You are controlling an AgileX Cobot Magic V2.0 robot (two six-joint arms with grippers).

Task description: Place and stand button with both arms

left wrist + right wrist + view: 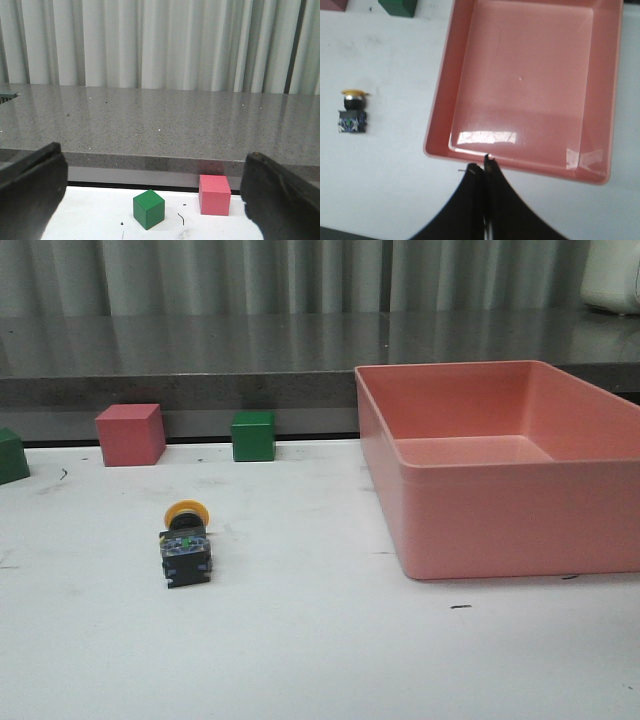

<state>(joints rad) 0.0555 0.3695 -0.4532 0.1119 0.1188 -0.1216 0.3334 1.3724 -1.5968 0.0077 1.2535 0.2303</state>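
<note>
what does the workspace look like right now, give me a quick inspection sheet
surface: white table, scuffed with small dark marks
job's things: button lying on its side, yellow cap toward the back, left of the pink bin
clutter: pink cube and two green cubes along the back edge; the bin has nothing in it
grippers: left gripper open, holding nothing; right gripper shut, above the bin's near rim
cables: nothing seen
surroundings: grey counter, pale curtains behind
</note>
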